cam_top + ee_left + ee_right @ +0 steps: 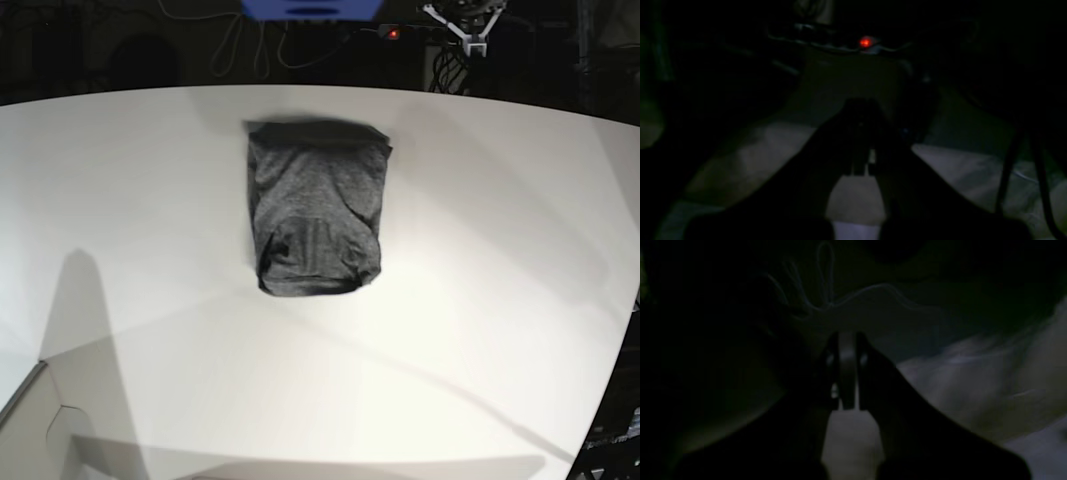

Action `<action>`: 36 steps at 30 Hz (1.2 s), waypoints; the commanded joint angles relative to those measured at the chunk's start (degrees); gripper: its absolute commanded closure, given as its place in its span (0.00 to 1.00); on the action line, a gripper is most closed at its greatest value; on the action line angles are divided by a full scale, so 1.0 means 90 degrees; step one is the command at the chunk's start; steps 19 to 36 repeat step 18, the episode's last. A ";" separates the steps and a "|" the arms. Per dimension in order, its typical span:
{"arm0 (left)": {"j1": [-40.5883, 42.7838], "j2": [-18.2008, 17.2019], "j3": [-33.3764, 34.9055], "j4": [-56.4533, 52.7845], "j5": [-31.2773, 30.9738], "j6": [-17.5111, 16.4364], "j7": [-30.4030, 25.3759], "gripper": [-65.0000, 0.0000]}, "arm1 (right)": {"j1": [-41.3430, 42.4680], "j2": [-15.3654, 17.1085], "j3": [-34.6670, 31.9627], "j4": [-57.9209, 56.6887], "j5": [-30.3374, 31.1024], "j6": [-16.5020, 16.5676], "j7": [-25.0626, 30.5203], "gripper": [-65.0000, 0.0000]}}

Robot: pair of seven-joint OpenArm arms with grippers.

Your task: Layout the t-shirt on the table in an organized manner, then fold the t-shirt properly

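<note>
Lying folded w/ long axis toward far table (120, 180) edge, t-shirt (317, 205); left gripper (862, 140) & right gripper (846, 373) both shut, empty, neither clearly nearer

t-shirt (318, 208) on table (480, 330), toward far edge (near centre), cables (250, 45) behind

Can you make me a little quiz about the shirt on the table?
1. True or false: the t-shirt is spread flat with both sleeves sticking out.
2. What colour is the table? A) white B) green C) black
3. Fill in: in the view from above, the t-shirt is folded into a compact ____.

Key: 1 false, it is folded up. 2 A. 3 rectangle.
</note>
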 commanded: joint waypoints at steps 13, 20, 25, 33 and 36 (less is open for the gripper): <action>-0.0071 0.0079 -0.0006 0.0026 -0.0041 0.1141 -0.0076 1.00 | 0.0315 0.0246 -0.2890 0.0128 0.0001 -0.2780 -0.1190 1.00; -0.0061 0.0186 -0.0006 0.0017 -0.0050 0.1141 -0.0076 1.00 | 0.0422 0.0070 -0.3192 0.0118 0.0001 -0.2819 -0.1248 1.00; -0.0061 0.0186 -0.0006 0.0017 -0.0050 0.1141 -0.0076 1.00 | 0.0422 0.0070 -0.3192 0.0118 0.0001 -0.2819 -0.1248 1.00; -0.0061 0.0186 -0.0006 0.0017 -0.0050 0.1141 -0.0076 1.00 | 0.0422 0.0070 -0.3192 0.0118 0.0001 -0.2819 -0.1248 1.00; -0.0061 0.0186 -0.0006 0.0017 -0.0050 0.1141 -0.0076 1.00 | 0.0422 0.0070 -0.3192 0.0118 0.0001 -0.2819 -0.1248 1.00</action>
